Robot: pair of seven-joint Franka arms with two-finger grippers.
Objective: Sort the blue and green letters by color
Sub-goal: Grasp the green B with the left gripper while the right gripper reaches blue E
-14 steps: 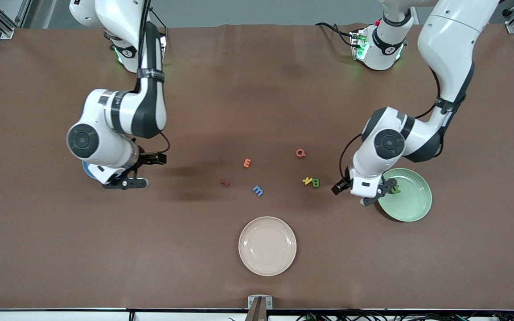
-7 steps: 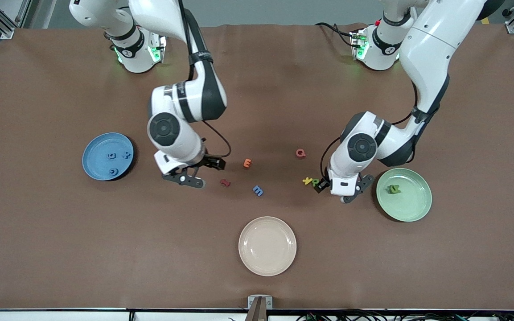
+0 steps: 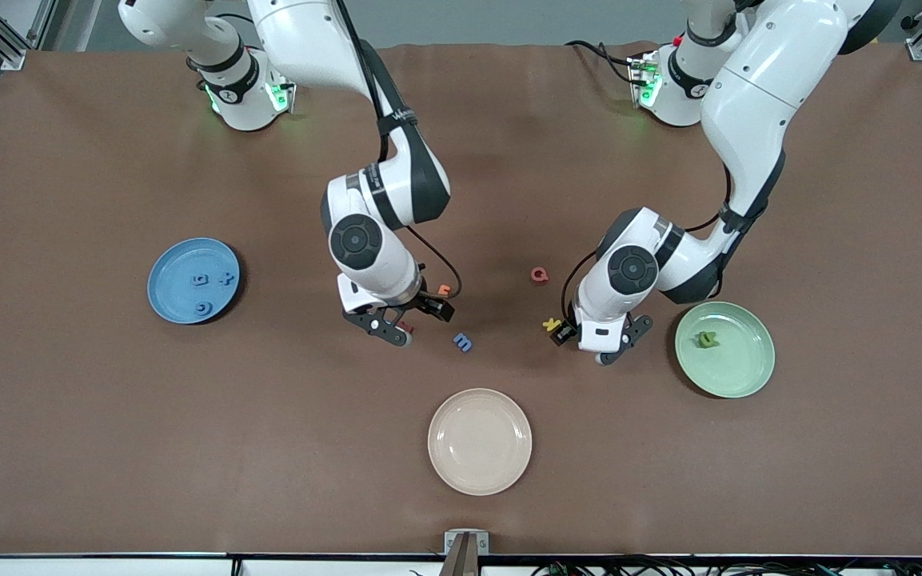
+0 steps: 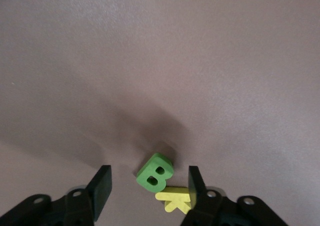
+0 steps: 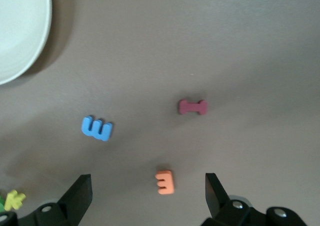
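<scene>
L fingers (image 4: 102,191) apart astride green "B" (image 4: 155,172); R fingers (image 5: 80,196) apart over orange "E" (image 5: 165,181).

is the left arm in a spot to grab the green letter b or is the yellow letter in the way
Probably yes. The left end effector sits right over the small chunky green letter B, which lies between its open fingers. The yellow letter touches the B by one finger, so it may get nudged or pinched too.
</scene>
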